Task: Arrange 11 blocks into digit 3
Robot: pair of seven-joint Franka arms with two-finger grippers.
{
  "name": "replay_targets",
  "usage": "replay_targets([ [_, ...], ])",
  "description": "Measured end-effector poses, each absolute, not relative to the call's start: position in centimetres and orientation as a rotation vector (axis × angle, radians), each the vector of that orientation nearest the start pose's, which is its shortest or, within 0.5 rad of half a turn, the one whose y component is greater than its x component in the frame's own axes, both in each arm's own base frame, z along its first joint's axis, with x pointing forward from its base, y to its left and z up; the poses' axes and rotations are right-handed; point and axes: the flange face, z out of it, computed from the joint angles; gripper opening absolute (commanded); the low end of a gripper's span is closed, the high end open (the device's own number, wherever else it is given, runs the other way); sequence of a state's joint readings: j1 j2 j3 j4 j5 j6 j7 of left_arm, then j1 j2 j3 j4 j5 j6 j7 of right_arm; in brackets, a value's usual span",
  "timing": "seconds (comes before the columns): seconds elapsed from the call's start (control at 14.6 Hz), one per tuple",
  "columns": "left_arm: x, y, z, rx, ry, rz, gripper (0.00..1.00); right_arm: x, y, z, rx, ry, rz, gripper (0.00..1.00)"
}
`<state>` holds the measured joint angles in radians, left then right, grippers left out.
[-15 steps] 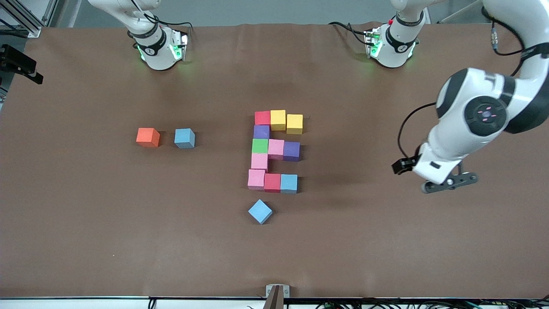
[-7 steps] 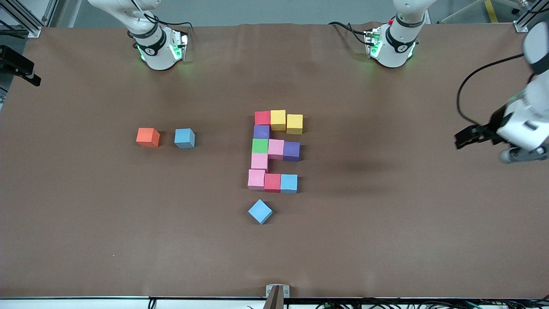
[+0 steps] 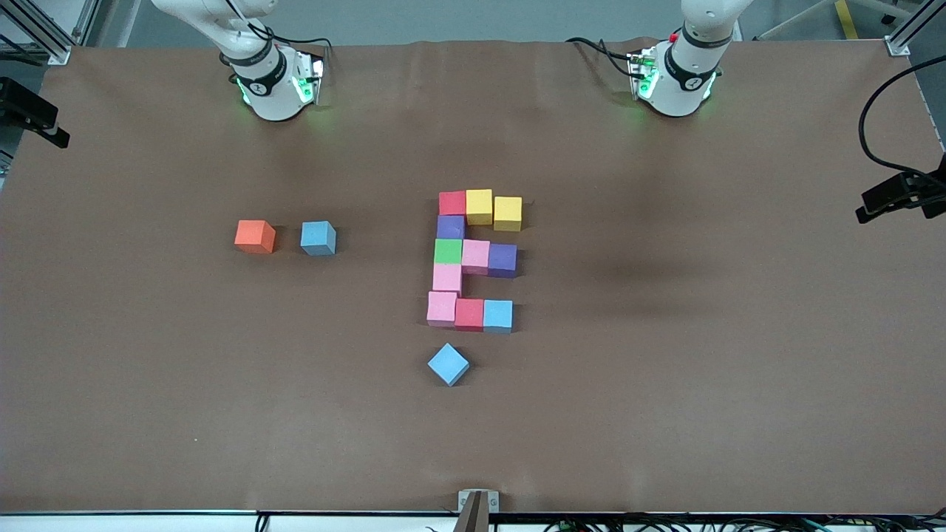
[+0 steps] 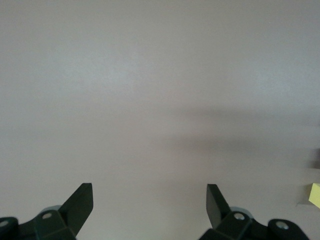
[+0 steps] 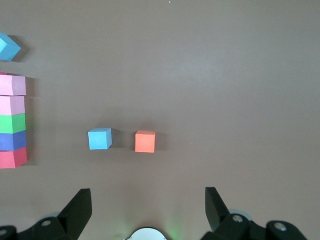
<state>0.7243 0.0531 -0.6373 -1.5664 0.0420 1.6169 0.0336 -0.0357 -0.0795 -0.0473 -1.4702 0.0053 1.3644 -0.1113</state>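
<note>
The blocks form a digit 3 figure mid-table: a bar of red (image 3: 452, 202) and two yellow (image 3: 479, 205), a spine of purple (image 3: 450, 226), green (image 3: 447, 251) and pink (image 3: 446, 278), a middle bar ending in purple (image 3: 502, 259), and a bar of pink (image 3: 441, 307), red (image 3: 468, 313) and light blue (image 3: 497, 315). My left gripper (image 4: 149, 200) is open and holds nothing, over bare table at the left arm's end. My right gripper (image 5: 148, 202) is open and holds nothing, high above the table near its own base (image 5: 146, 234). The right wrist view shows the spine's pink (image 5: 12, 85) and green (image 5: 12, 123).
A loose blue cube (image 3: 448, 363) lies nearer the front camera than the figure. An orange cube (image 3: 254, 236) and another blue cube (image 3: 318, 238) sit side by side toward the right arm's end. A black part of the left hand (image 3: 894, 196) shows at the table's edge.
The left arm has swung away from beside the figure toward its own end of the table and nearly left the front view. No block has moved.
</note>
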Motion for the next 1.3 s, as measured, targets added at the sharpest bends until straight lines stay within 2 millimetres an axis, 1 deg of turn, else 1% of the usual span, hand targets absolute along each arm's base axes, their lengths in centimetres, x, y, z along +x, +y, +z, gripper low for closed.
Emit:
replay_targets([
  [0.14,56.8,7.2,61.2,-3.126,-0.066,-0.027,1.0,50.4,-4.2,69.5,-3.13,-0.046,0.04,1.0],
  [0.21,56.9,7.2,61.5,-3.122,-0.068,-0.036,1.0,50.4,-4.2,69.5,-3.13,-0.046,0.04,1.0],
  [0.48,56.7,5.6,62.3,-3.106,-0.038,-0.049,1.0,50.4,-4.3,69.5,-3.13,-0.046,0.04,1.0],
  [0.62,56.4,5.2,62.8,-3.1,-0.031,-0.055,1.0,50.4,-4.3,69.5,-3.13,-0.045,0.04,1.0],
  [0.82,56.1,5.2,63.2,-3.097,-0.035,-0.063,1.0,50.4,-4.3,69.5,-3.13,-0.043,0.037,1.0],
  [1.1,56.1,5.3,63.2,-3.097,-0.039,-0.063,1.0,50.5,-4.5,69.4,-3.13,-0.035,0.04,1.0],
  [1.3,56.0,5.2,63.3,-3.097,-0.035,-0.067,1.0,50.8,-4.6,68.8,-3.129,-0.033,0.058,1.0],
])
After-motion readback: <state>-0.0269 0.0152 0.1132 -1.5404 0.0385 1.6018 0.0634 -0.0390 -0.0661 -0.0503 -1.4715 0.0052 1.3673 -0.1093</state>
